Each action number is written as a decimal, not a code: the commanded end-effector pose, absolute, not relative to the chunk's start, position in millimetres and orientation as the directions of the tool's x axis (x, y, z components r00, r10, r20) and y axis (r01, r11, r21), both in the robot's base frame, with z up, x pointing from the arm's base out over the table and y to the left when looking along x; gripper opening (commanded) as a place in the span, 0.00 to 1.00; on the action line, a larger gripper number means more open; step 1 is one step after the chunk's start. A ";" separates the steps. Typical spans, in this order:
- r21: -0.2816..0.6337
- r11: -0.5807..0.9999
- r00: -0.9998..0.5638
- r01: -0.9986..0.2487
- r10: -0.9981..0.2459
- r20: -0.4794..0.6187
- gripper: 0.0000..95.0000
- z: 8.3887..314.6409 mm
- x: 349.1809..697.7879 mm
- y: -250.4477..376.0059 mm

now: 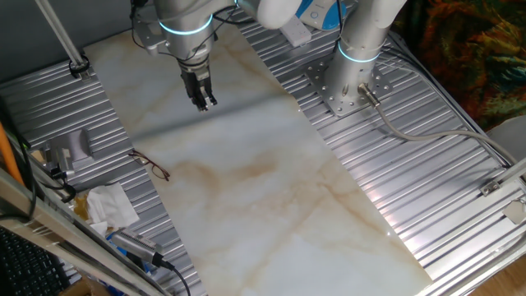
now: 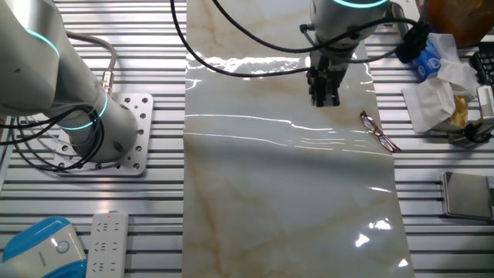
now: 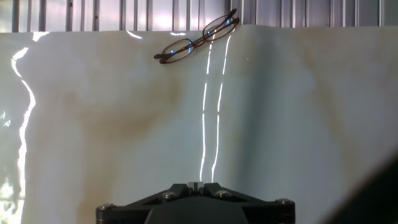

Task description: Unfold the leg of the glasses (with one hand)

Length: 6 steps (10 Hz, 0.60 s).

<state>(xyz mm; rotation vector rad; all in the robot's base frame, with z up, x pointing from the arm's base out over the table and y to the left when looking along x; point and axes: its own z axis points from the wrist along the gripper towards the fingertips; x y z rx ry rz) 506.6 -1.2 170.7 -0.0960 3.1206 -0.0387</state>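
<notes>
Claw [image 2: 324, 96] hangs, seemingly closed, near glasses [image 2: 378, 130].

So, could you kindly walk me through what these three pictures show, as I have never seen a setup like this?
It is one robot arm over a table, ending in a two-finger gripper. Two pictures come from fixed cameras on different sides of the table; the third comes from a camera on the hand, looking along the fingers. A pale marbled mat covers the middle of the table. Small wire-framed glasses lie at the mat's edge, apart from the gripper. The fingers look close together and hold nothing. Crumpled tissue and a power strip lie off to the sides.
</notes>
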 end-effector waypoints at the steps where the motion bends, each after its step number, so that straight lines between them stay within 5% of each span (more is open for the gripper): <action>1: -0.029 0.997 -0.997 -0.074 -0.075 -0.014 0.00 170.3 516.9 -1.7; 6: -0.038 0.995 -0.996 -0.090 -0.090 -0.015 0.00 159.5 550.6 -5.5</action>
